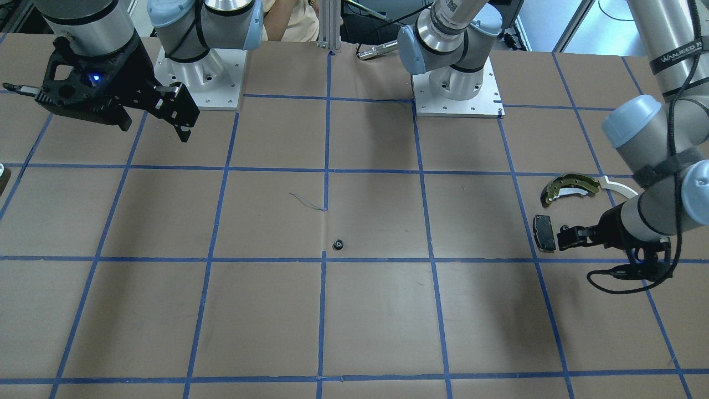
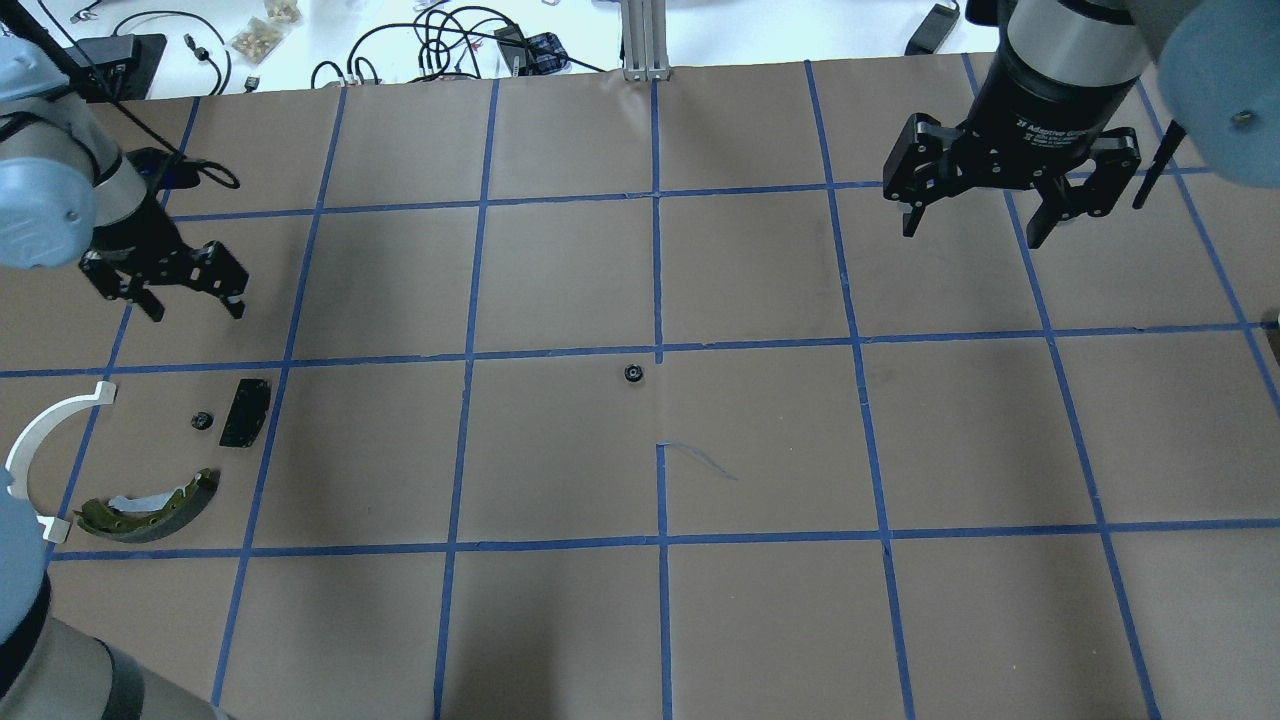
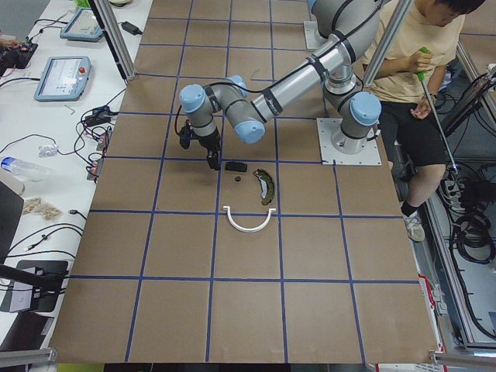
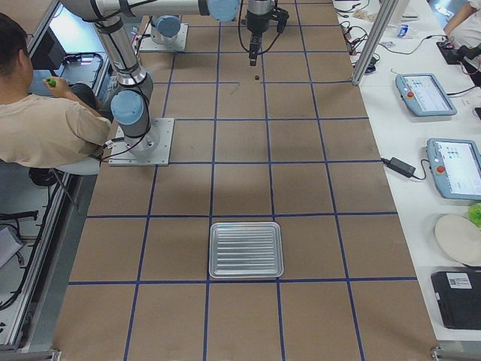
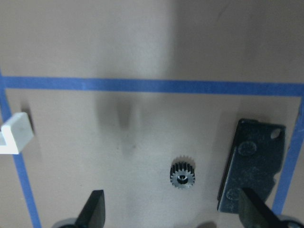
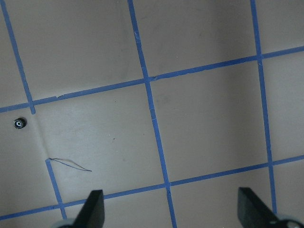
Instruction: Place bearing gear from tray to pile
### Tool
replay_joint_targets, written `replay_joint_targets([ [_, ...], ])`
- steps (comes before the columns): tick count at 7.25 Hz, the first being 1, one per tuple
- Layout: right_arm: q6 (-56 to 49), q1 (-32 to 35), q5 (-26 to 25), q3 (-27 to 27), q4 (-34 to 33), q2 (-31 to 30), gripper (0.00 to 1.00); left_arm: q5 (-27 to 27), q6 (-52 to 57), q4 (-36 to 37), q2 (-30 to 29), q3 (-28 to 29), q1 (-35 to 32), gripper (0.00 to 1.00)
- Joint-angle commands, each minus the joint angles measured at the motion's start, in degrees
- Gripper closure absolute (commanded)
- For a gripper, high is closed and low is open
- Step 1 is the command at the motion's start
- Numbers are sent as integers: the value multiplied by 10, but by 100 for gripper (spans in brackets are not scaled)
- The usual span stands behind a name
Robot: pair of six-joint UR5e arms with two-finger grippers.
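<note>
One small black bearing gear (image 2: 201, 421) lies in the pile beside the black pad (image 2: 245, 411), near the olive-gold brake shoe (image 2: 150, 510) and the white arc (image 2: 45, 440). The left wrist view shows this gear (image 5: 182, 173) just left of the pad (image 5: 251, 164). My left gripper (image 2: 197, 308) hangs open and empty just above it. A second bearing gear (image 2: 632, 373) lies alone at the table's middle. My right gripper (image 2: 972, 233) is open and empty, high over the far right. The silver tray (image 4: 246, 250) looks empty.
Blue tape lines grid the brown table (image 2: 760, 450). Both arm bases (image 1: 454, 83) stand at the robot's edge. A person (image 3: 418, 85) sits by the robot's side. Cables and tablets (image 4: 425, 94) lie on the white bench beyond the table.
</note>
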Motion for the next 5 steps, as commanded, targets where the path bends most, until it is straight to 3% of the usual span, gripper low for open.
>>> replay_joint_targets([
  [1, -8, -3, -7, -1, -4, 17, 0, -23, -96, -8, 0, 18, -120, 0],
  [2, -10, -1, -7, -1, -5, 19, 0, -29, -117, 1, -3, 19, -171, 0],
  [4, -11, 0, -7, 0, -108, 35, 0, -98, -130, 56, -13, 10, -245, 0],
  [5, -8, 0, -7, 1, -107, 36, 0, -115, -142, 86, -25, 8, -281, 0],
])
